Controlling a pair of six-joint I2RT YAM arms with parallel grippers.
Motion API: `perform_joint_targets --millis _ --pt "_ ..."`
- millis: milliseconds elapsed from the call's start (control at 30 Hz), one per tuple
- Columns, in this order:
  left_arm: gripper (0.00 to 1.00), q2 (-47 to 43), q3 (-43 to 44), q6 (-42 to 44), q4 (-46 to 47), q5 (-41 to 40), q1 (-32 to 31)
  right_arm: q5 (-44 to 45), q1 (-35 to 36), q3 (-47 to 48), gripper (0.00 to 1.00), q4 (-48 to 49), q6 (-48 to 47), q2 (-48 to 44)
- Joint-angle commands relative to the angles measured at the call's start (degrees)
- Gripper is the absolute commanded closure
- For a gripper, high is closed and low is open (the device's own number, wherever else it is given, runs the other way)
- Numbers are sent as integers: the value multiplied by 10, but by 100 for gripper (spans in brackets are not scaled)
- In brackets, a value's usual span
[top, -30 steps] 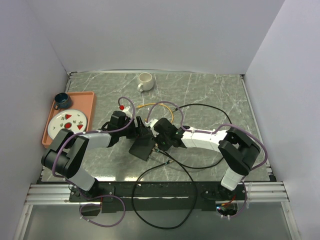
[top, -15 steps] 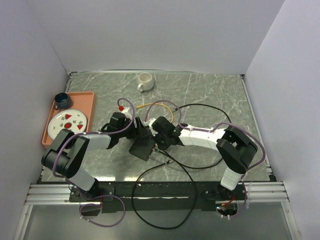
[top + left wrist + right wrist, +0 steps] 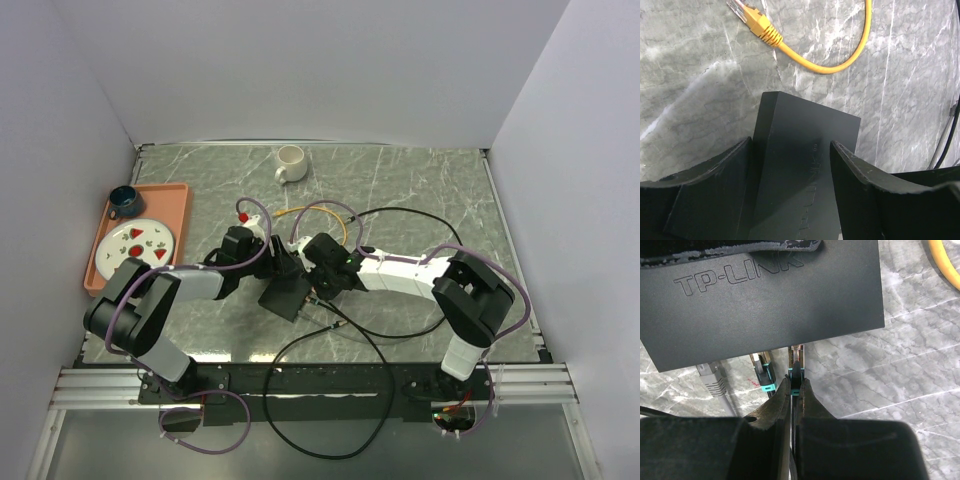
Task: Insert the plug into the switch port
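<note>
Grey marbled counter is carrying everything. Right fingers are pinching the plug, its tip meeting the switch port in one edge of the black switch. How deep it sits is hidden, so pushing home probably remains. Left fingers are straddling the switch; whether they are clamping it, I cannot tell.

Closed jaws pinch the plug, its tip at the edge of the black box
</note>
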Motion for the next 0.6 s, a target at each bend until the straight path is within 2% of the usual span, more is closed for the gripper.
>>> perform_joint_targets --millis 0,567 --pt "34 -2 -17 -49 4 92 -43 12 6 17 100 187 22 -10" --pt "35 -14 -19 -72 8 83 -103 2 6 20 100 216 4 -20"
